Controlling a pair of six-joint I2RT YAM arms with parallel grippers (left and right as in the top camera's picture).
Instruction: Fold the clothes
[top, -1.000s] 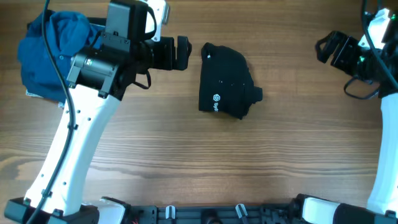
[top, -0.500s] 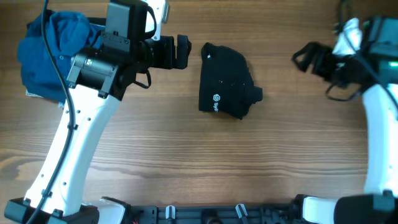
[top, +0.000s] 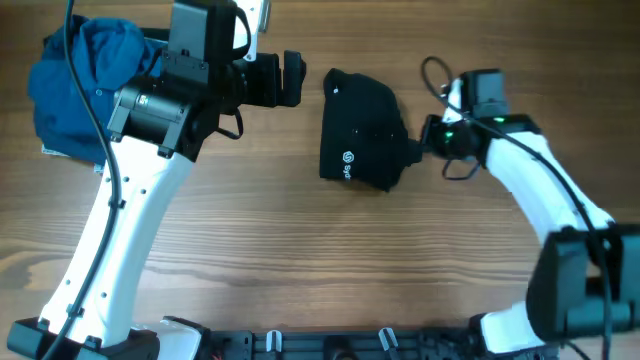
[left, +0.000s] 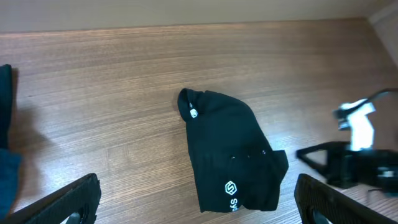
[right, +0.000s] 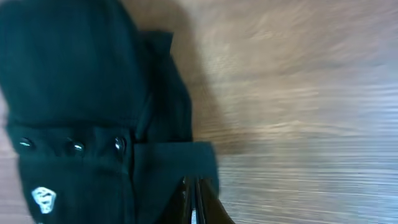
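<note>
Where the wooden table (top: 300, 260) is bare, it surrounds the black shirt (top: 360, 130) on every side; the shirt lies bunched into a compact, roughly rectangular heap at the upper middle of the tabletop. The left arm (top: 130, 200) rises on the left of the black shirt, and the right arm (top: 545, 190) reaches in from its right. A crumpled blue shirt (top: 80, 85) lies well apart to the left of the black shirt, partly hidden behind the left arm. The left gripper (top: 293, 82) hangs just beside the black shirt's upper left corner, its fingers spread wide and holding nothing. The right gripper (top: 425, 140) sits at the small flap projecting from the black shirt's right edge. The right wrist view is blurred and shows only a narrow sliver of the fingers, which are closed, but any grip on the fabric cannot be determined. A white round logo (top: 349, 158) with lettering marks the shirt's lower left area.
</note>
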